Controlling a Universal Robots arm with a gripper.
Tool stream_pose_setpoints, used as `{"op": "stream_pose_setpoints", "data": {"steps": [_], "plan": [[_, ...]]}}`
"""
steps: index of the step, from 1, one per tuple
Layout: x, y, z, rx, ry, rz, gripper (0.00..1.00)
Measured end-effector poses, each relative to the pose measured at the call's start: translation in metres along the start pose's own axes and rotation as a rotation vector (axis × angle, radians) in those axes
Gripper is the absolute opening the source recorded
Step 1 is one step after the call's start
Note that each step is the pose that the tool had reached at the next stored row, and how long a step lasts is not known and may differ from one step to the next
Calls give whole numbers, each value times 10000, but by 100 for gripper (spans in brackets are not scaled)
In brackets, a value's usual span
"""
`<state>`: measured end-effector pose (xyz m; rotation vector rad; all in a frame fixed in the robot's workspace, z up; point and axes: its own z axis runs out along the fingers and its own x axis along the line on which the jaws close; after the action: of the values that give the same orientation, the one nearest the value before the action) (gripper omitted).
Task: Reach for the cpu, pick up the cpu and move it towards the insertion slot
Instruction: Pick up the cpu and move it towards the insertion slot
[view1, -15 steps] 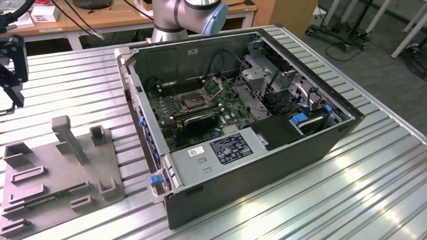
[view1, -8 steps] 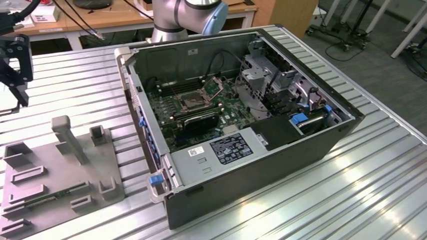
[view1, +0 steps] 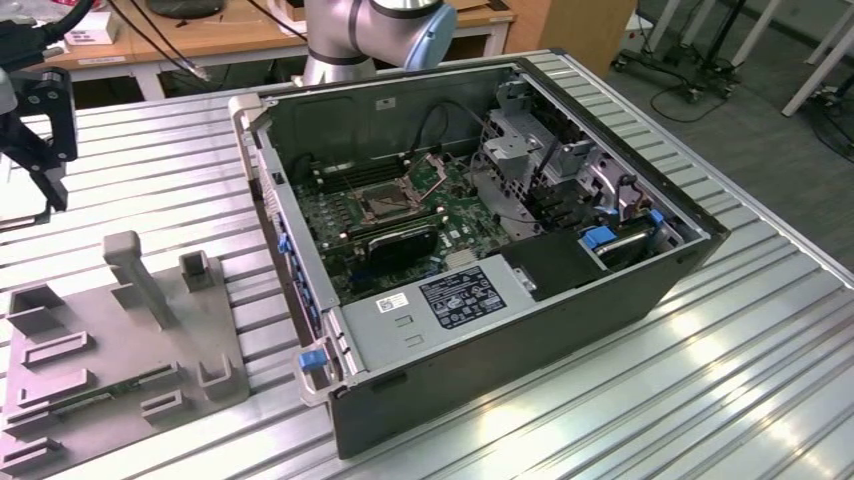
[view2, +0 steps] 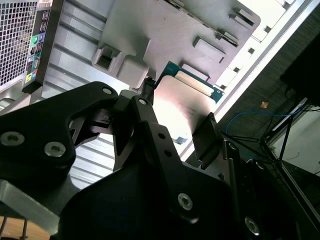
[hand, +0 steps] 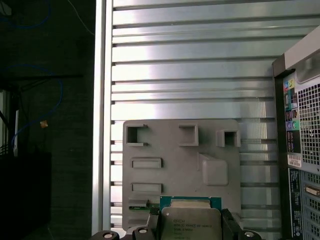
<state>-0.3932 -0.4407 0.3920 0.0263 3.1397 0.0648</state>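
Black metal fingers (view2: 205, 140) of the gripper (view2: 177, 117) pinch the thin square silvery-beige cpu (hand: 190, 222), held well above the grey fixture plate (hand: 170, 165) on the ribbed aluminium table (hand: 190, 75).

On the table (view1: 747, 380), the fixture plate (view1: 100, 345) sits to the exterior view's left of the case (view1: 534, 345) — insertion slot (view1: 378, 201) inside.

Silvery cpu (hand: 190, 225) held aloft; insertion slot (view1: 378, 200) amid motherboard (view1: 461, 225).
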Motion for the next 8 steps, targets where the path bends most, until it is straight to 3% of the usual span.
{"op": "stream_pose_setpoints", "data": {"steps": [8], "plan": [[-16, 0, -2, 3, 3, -2, 55]]}}
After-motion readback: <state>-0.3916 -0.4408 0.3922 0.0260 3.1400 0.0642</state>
